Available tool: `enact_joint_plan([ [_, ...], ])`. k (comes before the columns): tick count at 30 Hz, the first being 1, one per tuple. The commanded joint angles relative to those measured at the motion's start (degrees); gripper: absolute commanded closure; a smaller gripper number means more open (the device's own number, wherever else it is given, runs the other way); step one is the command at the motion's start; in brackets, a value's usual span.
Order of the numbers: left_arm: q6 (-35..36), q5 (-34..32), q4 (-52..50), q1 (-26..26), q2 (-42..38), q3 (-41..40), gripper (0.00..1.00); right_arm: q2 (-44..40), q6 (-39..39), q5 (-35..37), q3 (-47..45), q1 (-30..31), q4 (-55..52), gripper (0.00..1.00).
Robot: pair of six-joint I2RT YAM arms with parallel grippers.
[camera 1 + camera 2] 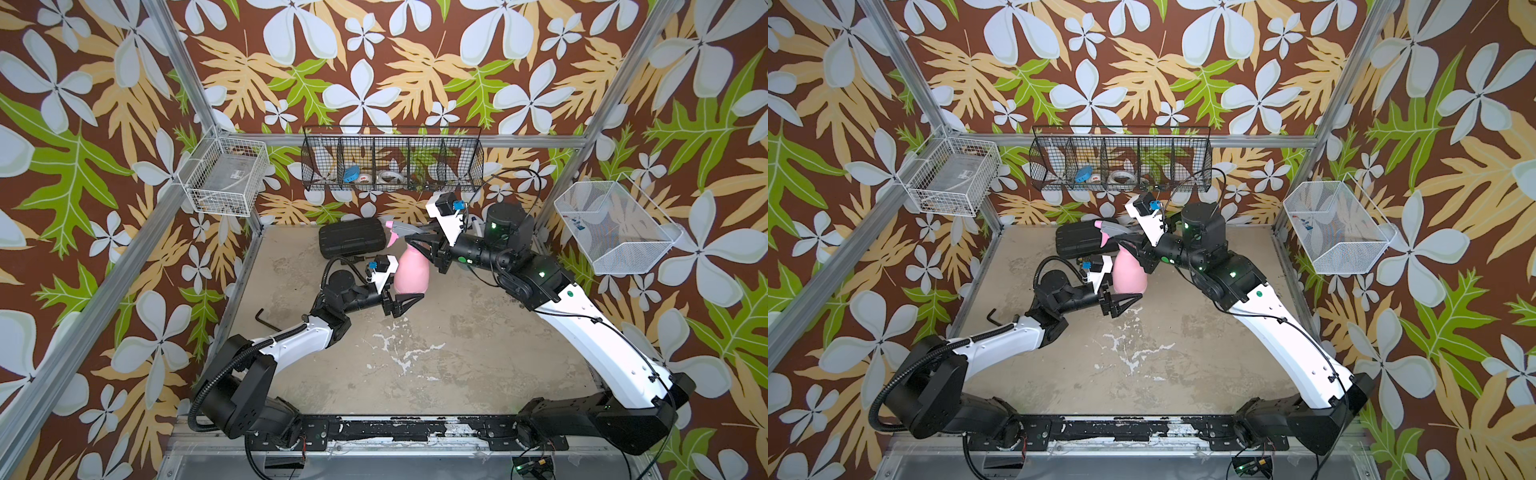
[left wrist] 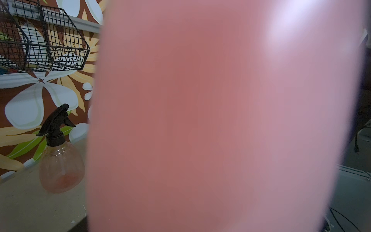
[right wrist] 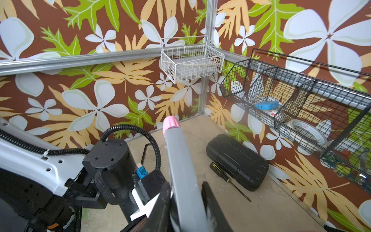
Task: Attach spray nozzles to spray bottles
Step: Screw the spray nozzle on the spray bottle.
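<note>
A pink cone-shaped spray bottle is held up over the back middle of the table and fills the left wrist view. My left gripper is shut on its base, and the far finger is hidden behind it. A grey-and-pink spray nozzle sits over the bottle's neck. My right gripper is shut on the nozzle's grey body. The joint between neck and nozzle is hidden by the fingers. A see-through spray bottle with a black nozzle on it stands by the back wall.
A flat black ribbed case lies at the back left with a small screwdriver beside it. A hex key lies at the left edge. A black wire basket and two white baskets hang on the walls.
</note>
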Motion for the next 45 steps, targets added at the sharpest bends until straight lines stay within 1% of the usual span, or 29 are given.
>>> enact_joint_plan([
  [1, -4.5, -0.8, 8.6, 0.4, -0.1, 0.2, 0.51, -2.1, 6.6, 2.1, -4.7, 0.0, 7.8, 0.99],
  [4, -5.8, -1.0, 10.7, 0.3, 0.2, 0.0, 0.52, -3.7, 10.4, 2.0, -9.3, 0.1, 15.2, 1.0],
  [8, -6.0, -1.9, 12.1, 0.3, 0.2, -0.3, 0.52, -3.3, 11.8, 1.2, -10.2, 0.1, 15.8, 1.0],
  [12, -5.0, -2.7, 11.8, 0.3, 0.4, -0.1, 0.52, -2.2, 11.1, 1.8, -9.2, 0.1, 13.2, 1.0],
  [19, -0.7, -5.2, 7.9, 0.4, -0.1, 0.8, 0.51, 2.9, 9.1, 7.6, -1.7, 0.1, 1.7, 1.0],
  [25, -2.3, -5.7, 11.3, 0.3, 0.2, 1.2, 0.51, 3.3, 9.4, 10.2, -2.3, 0.4, 0.7, 1.0],
  [27, -3.0, -7.6, 11.7, 0.3, 0.5, 1.9, 0.51, 3.0, 10.9, 12.0, -3.6, 0.7, 1.9, 1.0],
  [28, -3.3, -9.0, 11.7, 0.4, 0.9, 2.3, 0.52, 2.9, 12.0, 13.6, -4.4, 1.1, 2.7, 1.0],
  [29, -3.3, -10.6, 11.8, 0.3, 1.2, 2.7, 0.52, 3.0, 12.9, 16.7, -4.7, 2.0, 2.8, 1.0],
  [32, -2.9, -18.4, 12.0, 0.3, 1.7, 3.4, 0.53, 4.4, 15.7, 30.0, -4.6, 5.2, 2.0, 1.0],
  [35, -2.8, -24.6, 13.0, 0.3, 2.0, 3.6, 0.53, 6.1, 19.0, 41.3, -4.7, 8.1, 0.9, 1.0],
  [38, -1.6, -28.2, 13.5, -0.1, 2.4, 4.0, 0.53, 7.4, 23.0, 46.9, -5.2, 9.4, 0.2, 1.0],
  [43, 5.7, -35.4, 10.6, -2.0, 3.0, 3.9, 0.53, 10.3, 27.2, 55.5, -2.1, 11.5, -4.4, 1.0],
  [45, 7.3, -38.3, 10.0, -2.4, 3.1, 4.1, 0.53, 12.2, 29.9, 58.6, -0.2, 12.1, -7.2, 1.0],
])
